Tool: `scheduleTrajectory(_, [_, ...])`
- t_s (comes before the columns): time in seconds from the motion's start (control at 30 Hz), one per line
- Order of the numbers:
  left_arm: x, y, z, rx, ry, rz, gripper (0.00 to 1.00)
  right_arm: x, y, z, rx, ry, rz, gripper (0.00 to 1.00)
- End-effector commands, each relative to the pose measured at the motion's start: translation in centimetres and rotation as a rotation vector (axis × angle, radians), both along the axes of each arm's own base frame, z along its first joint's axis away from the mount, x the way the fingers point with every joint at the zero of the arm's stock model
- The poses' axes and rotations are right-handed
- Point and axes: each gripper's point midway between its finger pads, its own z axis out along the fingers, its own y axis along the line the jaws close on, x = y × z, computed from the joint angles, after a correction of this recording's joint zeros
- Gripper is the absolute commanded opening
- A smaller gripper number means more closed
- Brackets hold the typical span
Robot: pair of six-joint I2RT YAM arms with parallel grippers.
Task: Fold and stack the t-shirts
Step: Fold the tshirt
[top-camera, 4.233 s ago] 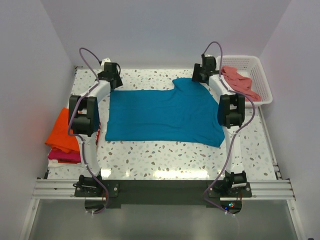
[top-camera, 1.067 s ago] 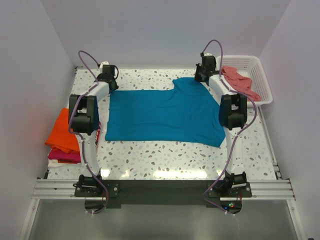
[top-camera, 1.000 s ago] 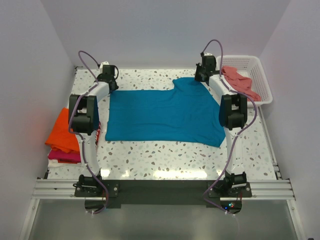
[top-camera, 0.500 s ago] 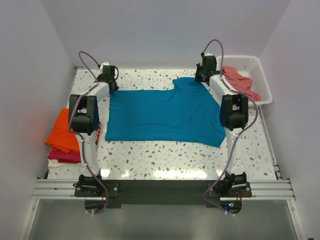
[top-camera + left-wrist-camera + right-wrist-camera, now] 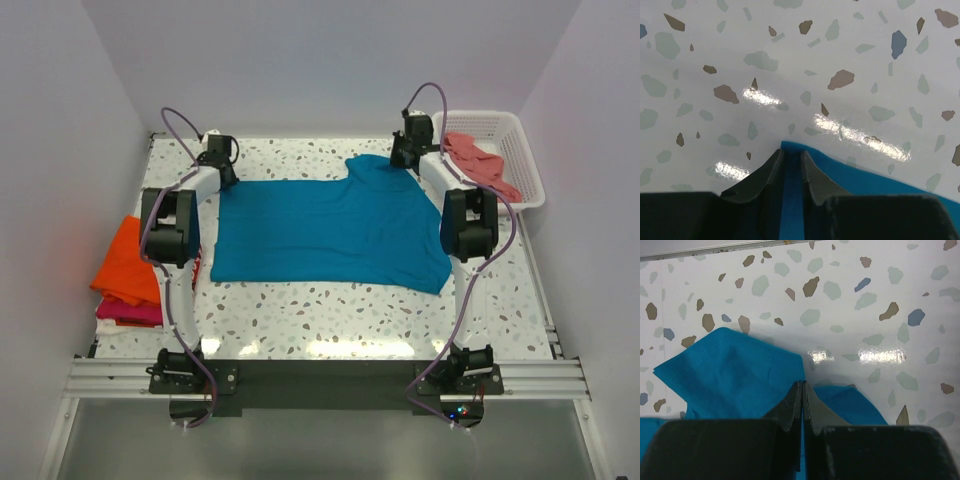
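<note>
A teal-blue t-shirt (image 5: pixel 330 230) lies spread flat across the middle of the table. My left gripper (image 5: pixel 222 178) is down at its far left corner. In the left wrist view the gripper (image 5: pixel 791 151) is open by a narrow gap, and the shirt's corner (image 5: pixel 792 172) lies between the two fingers. My right gripper (image 5: pixel 400 160) is at the shirt's far right edge. In the right wrist view it (image 5: pixel 802 384) is shut on the teal cloth (image 5: pixel 740 375). An orange t-shirt (image 5: pixel 125 265) lies folded on a magenta-red one (image 5: pixel 125 312) at the left edge.
A white lattice basket (image 5: pixel 525 150) stands at the far right corner with a salmon-pink t-shirt (image 5: pixel 478 160) crumpled inside. The back wall runs close behind both grippers. Bare speckled tabletop (image 5: pixel 330 310) shows in front of the teal shirt.
The left gripper's jaws have narrowed around the shirt's corner and that wrist has shifted slightly. The right gripper and the shirt have stayed put.
</note>
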Motion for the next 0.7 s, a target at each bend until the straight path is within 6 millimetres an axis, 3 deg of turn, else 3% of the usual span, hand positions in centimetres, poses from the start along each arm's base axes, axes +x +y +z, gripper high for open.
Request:
scheduleTrajectory(0.0, [0.9, 0.1, 0.3, -0.015, -0.027, 0.020, 0.22, 0.9, 0.7, 6.0, 0.031, -0.128, 0.017, 0.00])
scheduleTrajectory(0.23, [2.0, -0.2, 0.9, -0.033, -0.045, 0.015, 0.06, 0.8, 0.5, 7.0, 0.023, -0.140, 0.013, 0.00])
scheduleTrajectory(0.67, [4.1, -0.2, 4.7, -0.050, -0.161, -0.004, 0.00, 1.1, 0.0, 10.1, 0.009, -0.180, 0.010, 0.00])
